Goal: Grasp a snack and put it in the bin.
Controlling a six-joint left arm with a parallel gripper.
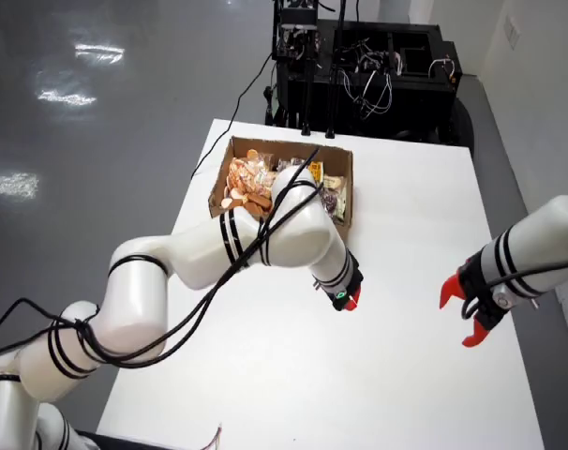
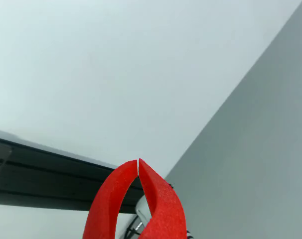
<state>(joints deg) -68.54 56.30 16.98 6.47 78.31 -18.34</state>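
Observation:
A cardboard box (image 1: pixel 347 192) stands at the far left of the white table (image 1: pixel 406 216) and holds several snack packets (image 1: pixel 248 180). My working arm reaches across from the lower left. Its red-fingered gripper (image 1: pixel 350 300) is just in front of the box's near right corner, low over the table. In the wrist view the gripper (image 2: pixel 137 162) has its red fingertips (image 2: pixel 156 199) touching, with nothing between them. I see no snack loose on the table; my arm hides part of the box's contents.
A second arm comes in from the right, its red gripper (image 1: pixel 464 314) open above the table's right side. Black equipment with cables (image 1: pixel 368 70) stands behind the table. A cable (image 1: pixel 232 117) runs off the far left edge.

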